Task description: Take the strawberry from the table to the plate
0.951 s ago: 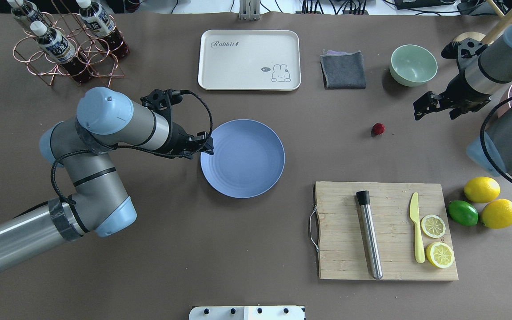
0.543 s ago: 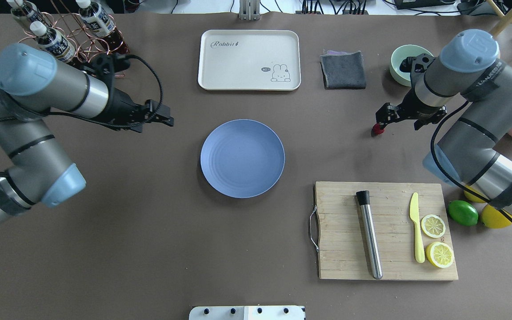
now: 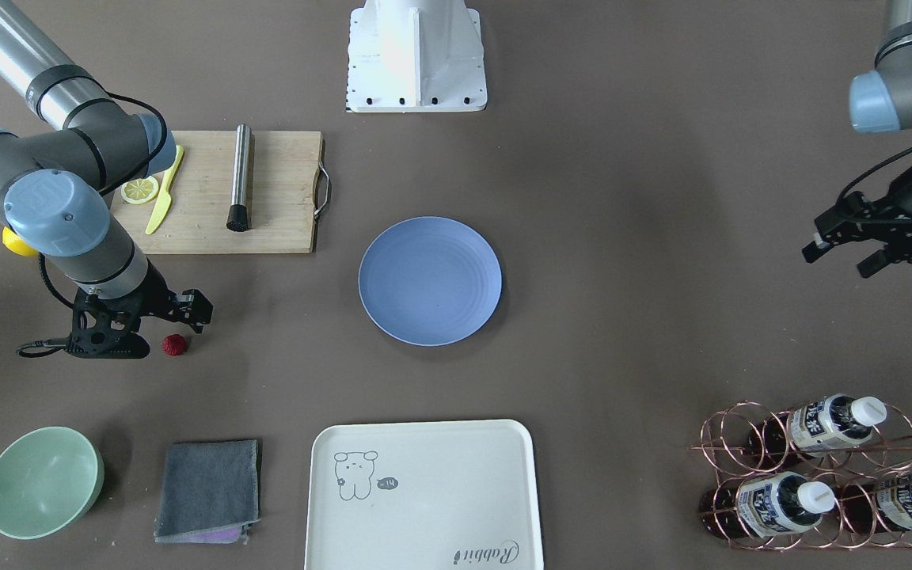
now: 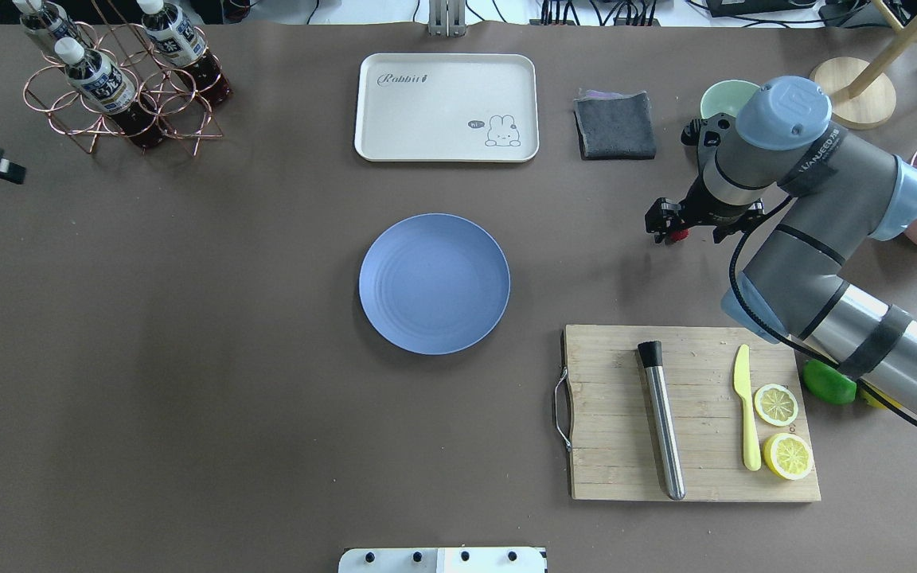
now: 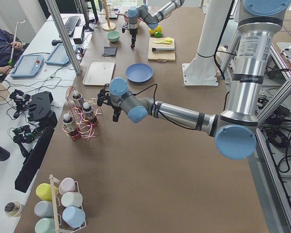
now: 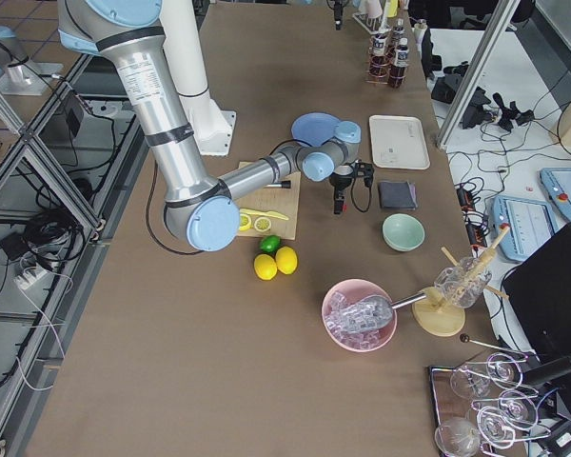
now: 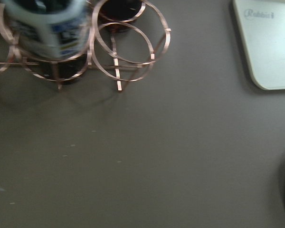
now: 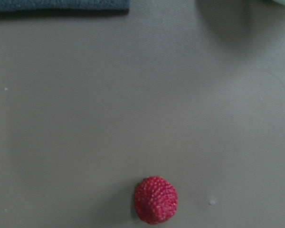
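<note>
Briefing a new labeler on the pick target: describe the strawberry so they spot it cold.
Find the wooden cutting board on the table, then look from it toward the grey cloth and pale green bowl. The strawberry lies on bare table between board and cloth: tiny, dark red, bumpy, much smaller than a lemon slice.

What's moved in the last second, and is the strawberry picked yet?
The right gripper swung inward to just over the strawberry, jaws open, nothing gripped yet. The left gripper pulled back from the plate, also open. Strawberry and plate stayed put.
</note>
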`<state>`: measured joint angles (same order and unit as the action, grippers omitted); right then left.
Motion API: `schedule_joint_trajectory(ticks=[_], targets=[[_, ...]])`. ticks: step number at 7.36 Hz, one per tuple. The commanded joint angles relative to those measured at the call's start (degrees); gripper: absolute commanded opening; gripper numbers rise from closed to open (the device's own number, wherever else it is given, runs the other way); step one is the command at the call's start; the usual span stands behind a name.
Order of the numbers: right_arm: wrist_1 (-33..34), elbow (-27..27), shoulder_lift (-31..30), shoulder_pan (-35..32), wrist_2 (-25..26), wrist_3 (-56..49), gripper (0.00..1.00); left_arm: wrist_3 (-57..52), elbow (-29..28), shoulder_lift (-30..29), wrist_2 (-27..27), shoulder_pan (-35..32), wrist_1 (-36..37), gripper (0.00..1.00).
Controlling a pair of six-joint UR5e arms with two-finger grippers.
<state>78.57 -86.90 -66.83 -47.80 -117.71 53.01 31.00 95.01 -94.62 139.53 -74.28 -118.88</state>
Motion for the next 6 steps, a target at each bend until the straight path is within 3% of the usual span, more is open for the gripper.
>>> schedule_joint_trajectory(ticks=[1,2,4,6], targets=[[0.4,0.2,1.1,-0.1,-0.1,-0.1,0.94,-22.7,-0.8,2.0,-0.6,-9.2,14.0,0.98],[0.2,1.0,1.4,-0.1,-0.1,0.1,0.93,-28.0,-4.2,1.8,-0.5,-12.2,13.9,0.98],[-0.1,2.4,1.4,-0.1,0.0,-0.5,0.83,-28.6,-4.6,2.0,-0.4,-12.3,13.6,0.98],[-0.1,4.3,3.0,-0.3,0.0,-0.6,0.82,-28.6,-4.4,2.0,-0.4,-12.3,13.5,0.98]])
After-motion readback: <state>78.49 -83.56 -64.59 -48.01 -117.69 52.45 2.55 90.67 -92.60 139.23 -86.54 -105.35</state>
